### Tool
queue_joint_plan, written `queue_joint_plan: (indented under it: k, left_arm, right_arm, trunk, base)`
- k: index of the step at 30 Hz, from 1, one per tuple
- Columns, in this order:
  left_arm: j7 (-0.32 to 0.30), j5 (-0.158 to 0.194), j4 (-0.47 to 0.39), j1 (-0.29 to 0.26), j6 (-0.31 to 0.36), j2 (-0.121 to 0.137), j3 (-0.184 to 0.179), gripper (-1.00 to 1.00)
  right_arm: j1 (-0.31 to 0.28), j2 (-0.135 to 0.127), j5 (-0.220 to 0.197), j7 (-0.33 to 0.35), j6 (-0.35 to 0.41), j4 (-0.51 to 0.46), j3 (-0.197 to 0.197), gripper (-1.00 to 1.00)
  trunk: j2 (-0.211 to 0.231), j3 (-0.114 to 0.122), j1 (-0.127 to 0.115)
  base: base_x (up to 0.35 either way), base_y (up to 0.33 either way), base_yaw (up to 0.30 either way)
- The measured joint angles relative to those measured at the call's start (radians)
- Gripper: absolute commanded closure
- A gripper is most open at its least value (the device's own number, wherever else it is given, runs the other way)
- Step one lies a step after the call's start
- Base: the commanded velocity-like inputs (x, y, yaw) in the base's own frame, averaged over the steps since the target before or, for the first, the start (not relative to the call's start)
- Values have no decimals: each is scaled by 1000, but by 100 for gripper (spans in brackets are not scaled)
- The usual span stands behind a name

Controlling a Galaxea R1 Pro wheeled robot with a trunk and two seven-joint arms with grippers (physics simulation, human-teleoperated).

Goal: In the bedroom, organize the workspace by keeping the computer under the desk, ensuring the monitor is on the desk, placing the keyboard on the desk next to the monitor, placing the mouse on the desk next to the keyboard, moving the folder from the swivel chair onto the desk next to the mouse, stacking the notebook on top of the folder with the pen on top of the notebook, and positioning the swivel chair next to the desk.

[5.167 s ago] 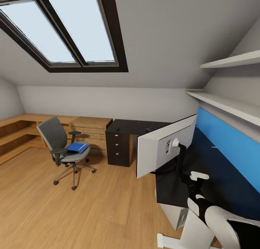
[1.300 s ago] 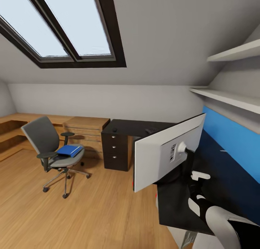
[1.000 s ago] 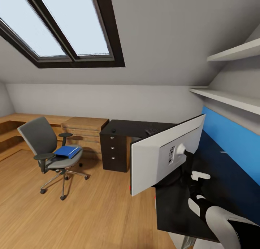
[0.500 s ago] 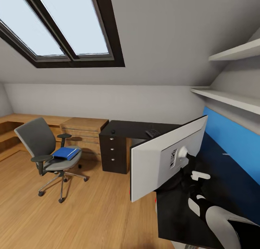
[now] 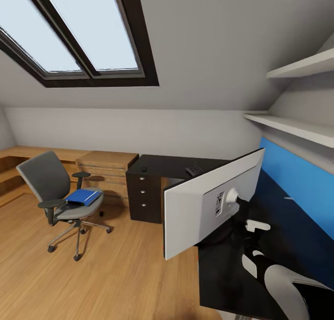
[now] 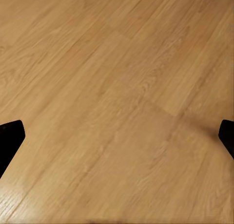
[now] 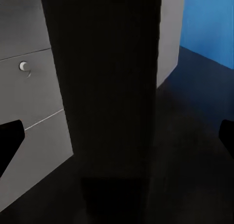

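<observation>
Monitor (image 5: pixel 211 199) is standing on the black desk, near right of the room, its white back facing the camera. The right arm is reaching up behind it — the right pincer (image 7: pixel 117 136) is looking at the dark stand column with fingertips at both frame edges, so it appears wide around the stand, though I cannot tell whether the fingers are actually pressing on it.

Left pincer (image 6: pixel 117 131) is hanging wide and empty over the wooden floor (image 6: pixel 117 87).

Tabletop (image 5: pixel 176 164) is standing at the far wall, a drawer unit under its left end. Two small dark things are lying on it: a round one toward the left, likely the mouse (image 5: pixel 144 169), and a flat one further right, possibly the keyboard (image 5: pixel 195 170) — too small to be sure.

Swivel chair (image 5: pixel 58 194) is sitting well apart, left of the tabletop, with the blue folder (image 5: pixel 83 197) on its seat.

Judgement: early going. Monitor is already on the desk; folder, notebook, pen and chair are all left to do.
</observation>
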Motion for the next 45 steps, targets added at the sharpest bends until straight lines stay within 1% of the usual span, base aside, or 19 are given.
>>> queue_joint_plan:
  k: [13, 18, 33, 38, 45]
  left_arm:
    - [1, 0, 0, 0, 1, -1, 1, -100]
    - [2, 0, 0, 0, 0, -1, 2, -100]
    - [2, 0, 0, 0, 0, 0, 5, -100]
    - [2, 0, 0, 0, 0, 0, 6, -100]
    - [2, 0, 0, 0, 1, 0, 7, -100]
  right_arm:
    - [0, 0, 0, 0, 0, 0, 0, -100]
    - [0, 0, 0, 0, 0, 0, 0, -100]
    - [0, 0, 0, 0, 0, 0, 1, -100]
    - [0, 0, 0, 0, 0, 0, 0, -100]
    - [0, 0, 0, 0, 0, 0, 0, -100]
  trunk:
    - [0, 0, 0]
    - [-35, -16, 19]
    - [-35, -16, 19]
    - [-35, -16, 19]
    - [-35, -16, 19]
  base:
    - [0, -28, 0]
    - [0, -1, 0]
    - [2, 0, 0]
    - [153, 0, 0]
    - [40, 0, 0]
